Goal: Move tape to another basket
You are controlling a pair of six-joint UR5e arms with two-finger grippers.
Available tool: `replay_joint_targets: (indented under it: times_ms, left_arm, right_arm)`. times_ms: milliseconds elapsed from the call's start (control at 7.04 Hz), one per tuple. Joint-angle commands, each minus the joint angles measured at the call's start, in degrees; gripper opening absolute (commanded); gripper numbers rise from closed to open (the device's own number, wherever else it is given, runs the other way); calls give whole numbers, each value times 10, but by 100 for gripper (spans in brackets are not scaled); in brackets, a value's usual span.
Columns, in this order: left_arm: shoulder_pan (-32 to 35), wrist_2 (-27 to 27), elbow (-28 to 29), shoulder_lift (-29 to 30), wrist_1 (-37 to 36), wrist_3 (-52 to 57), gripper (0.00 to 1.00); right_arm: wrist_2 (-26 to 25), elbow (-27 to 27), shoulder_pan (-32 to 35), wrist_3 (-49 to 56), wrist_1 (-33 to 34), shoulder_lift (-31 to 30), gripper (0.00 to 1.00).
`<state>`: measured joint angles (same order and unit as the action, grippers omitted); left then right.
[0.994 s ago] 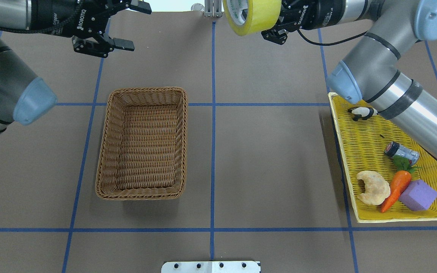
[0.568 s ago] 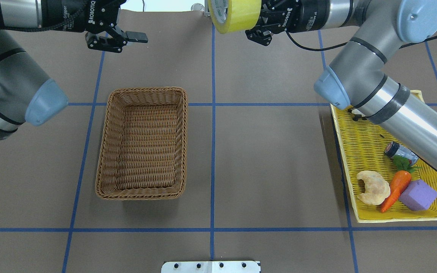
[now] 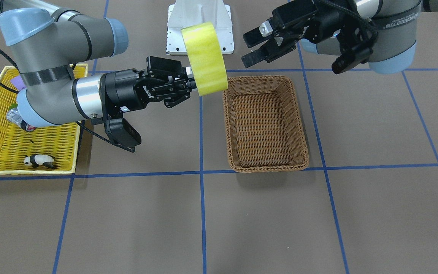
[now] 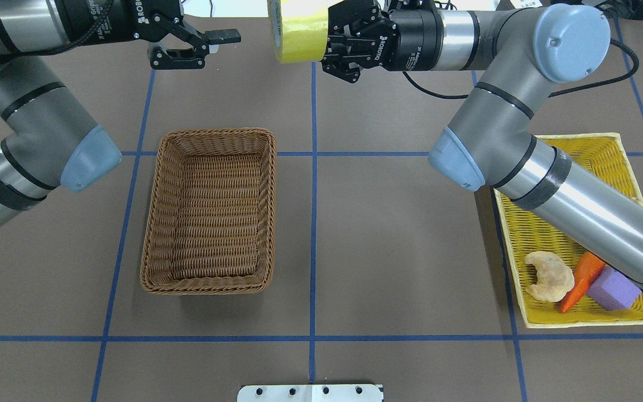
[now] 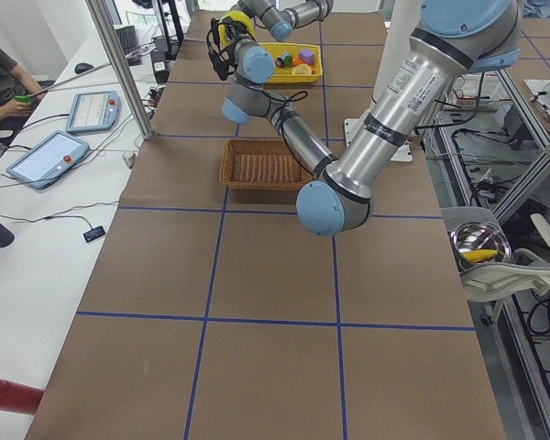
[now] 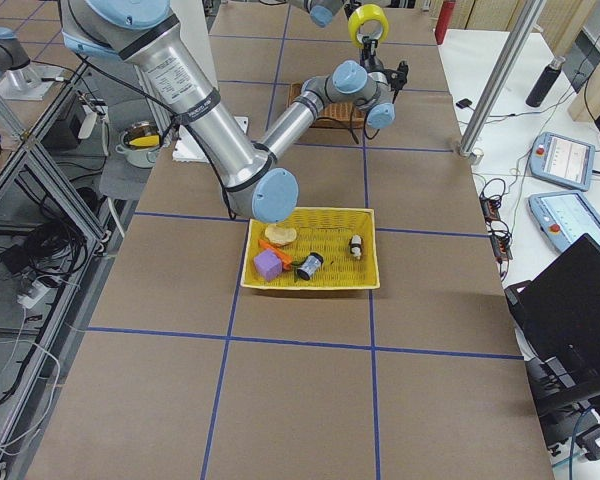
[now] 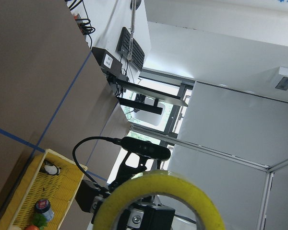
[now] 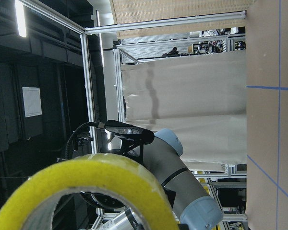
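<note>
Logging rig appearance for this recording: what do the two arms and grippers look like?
The left arm and right arm are grey-and-silver tubes with light-blue joint caps. The left gripper and right gripper are black, lettered ROBOTIQ in white; black cables run along each wrist.

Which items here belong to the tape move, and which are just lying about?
Job: wide yellow packing tape roll, right tool gripping it, open left tool, brown woven wicker basket.
Lying about: shallow yellow woven tray, pastry, orange carrot, purple block, panda figure.
</note>
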<state>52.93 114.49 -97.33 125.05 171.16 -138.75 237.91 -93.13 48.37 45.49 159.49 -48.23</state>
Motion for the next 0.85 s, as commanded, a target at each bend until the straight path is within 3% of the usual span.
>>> replay_joint_targets:
  times_ms: [0, 142, 568, 710]
  left_arm:
    - [1, -3, -4, 5, 8, 1, 97]
    - [1, -3, -4, 6, 12, 1, 97]
    - [2, -3, -5, 6, 27, 1, 96]
    - [2, -3, -5, 5, 35, 0, 91]
  right_arm:
    - [1, -19, -12, 35, 68, 8, 0]
    - [1, -26, -22, 54, 115, 28, 0]
    - [0, -36, -38, 55, 118, 26, 0]
    - [0, -36, -39, 55, 119, 26, 0]
